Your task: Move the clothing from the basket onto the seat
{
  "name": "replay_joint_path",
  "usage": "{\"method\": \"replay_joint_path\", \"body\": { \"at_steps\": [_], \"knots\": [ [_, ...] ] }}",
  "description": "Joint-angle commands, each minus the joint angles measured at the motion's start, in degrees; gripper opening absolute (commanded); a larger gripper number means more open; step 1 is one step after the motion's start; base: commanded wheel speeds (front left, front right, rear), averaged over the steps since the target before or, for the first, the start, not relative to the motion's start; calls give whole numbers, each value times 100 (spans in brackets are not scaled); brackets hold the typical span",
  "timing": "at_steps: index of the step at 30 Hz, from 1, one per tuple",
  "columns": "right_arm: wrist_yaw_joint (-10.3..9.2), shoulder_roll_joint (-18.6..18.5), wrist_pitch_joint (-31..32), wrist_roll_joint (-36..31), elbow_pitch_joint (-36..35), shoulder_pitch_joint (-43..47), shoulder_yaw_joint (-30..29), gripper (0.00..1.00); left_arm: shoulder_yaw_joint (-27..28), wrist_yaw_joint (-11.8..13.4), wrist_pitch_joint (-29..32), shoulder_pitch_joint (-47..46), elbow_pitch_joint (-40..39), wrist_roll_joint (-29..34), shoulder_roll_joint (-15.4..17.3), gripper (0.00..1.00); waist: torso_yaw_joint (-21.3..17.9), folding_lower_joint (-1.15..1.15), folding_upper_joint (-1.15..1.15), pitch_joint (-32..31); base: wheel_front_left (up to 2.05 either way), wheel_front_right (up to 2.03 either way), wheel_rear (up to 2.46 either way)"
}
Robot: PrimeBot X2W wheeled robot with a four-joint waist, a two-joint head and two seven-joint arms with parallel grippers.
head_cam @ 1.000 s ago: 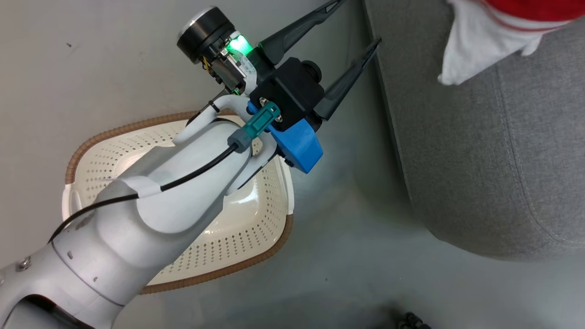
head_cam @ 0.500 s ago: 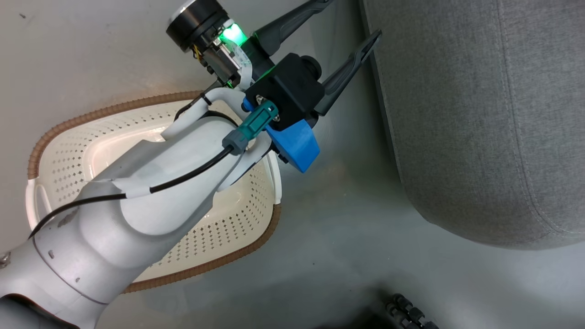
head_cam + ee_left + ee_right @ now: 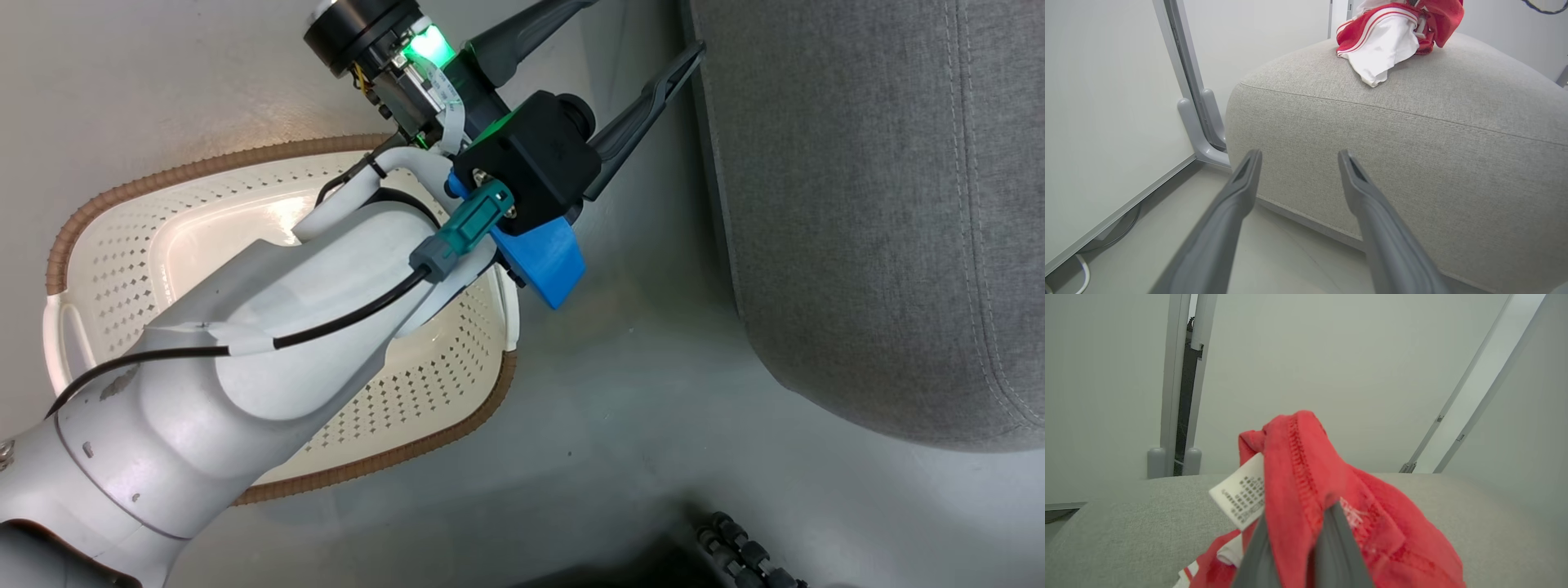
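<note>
Comparing the head view with a second ago, the real change is the camera's own. It has swung off the top of the seat (image 3: 882, 204), so the red-and-white cloth that showed there then is now out of that frame, and more of the basket (image 3: 106, 269) comes into it. Nothing suggests that seat or basket shifted. The basket stands on the floor (image 3: 620, 408) beside the seat, a strip of floor between them. The left arm (image 3: 286, 359) reaches across it toward the seat, and what shows of the basket's inside around that arm is bare, though the arm hides part of it. The clothing (image 3: 1384, 41) lies bunched on top of the seat, back from its front corner, a white panel drooping toward the edge; whether the bundle is one jersey or both cannot be told. The left tool (image 3: 1299, 154) hangs low before the seat's side, fingers spread wide and empty, as it was a second ago. The right tool (image 3: 1300, 522) is over the seat's top with its fingers drawn close together on a fold of the red cloth, which drapes over them, a white care label (image 3: 1241, 494) hanging beside. For the task this reads as nearly done: the cloth appears to be out of the basket and at the seat, and what seems left is for the right tool to let go.
</note>
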Motion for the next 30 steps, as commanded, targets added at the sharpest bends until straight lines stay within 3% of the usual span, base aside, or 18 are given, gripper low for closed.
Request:
{"method": "replay_joint_path", "body": {
  "at_steps": [1, 8, 9, 11, 20, 30],
  "knots": [
    [1, 83, -3, -41, 45, 122, -22, 0, 3, 21, -12, -89, -12, 17, 9, 100, 14, 0, 0, -1, 0, 0, 0],
    [1, 347, -3, -142, 187, 478, -82, 0, -11, 62, -109, -111, 2, -3, -38, 100, 113, 0, 0, -59, 0, 0, 0],
    [1, 367, -3, -132, 170, 517, -93, 24, -13, 69, -138, -97, 13, -9, -40, 100, 124, 0, 0, -87, 0, 0, 0],
    [2, 389, -3, -69, 104, 585, -14, 100, -18, 84, -190, -29, 45, -35, -50, 100, 134, 0, 0, -176, 0, 0, 0],
    [1, 573, -3, -266, -678, 1366, -172, 100, 37, 193, -615, 428, 298, -267, -183, 100, 234, 0, 0, -1029, 0, 0, 0],
    [2, 949, -3, -513, -1836, 2686, 52, 100, 483, 445, -877, 1345, 537, -666, -290, 100, 469, 0, 0, -2223, 0, 0, 0]
  ]
}}
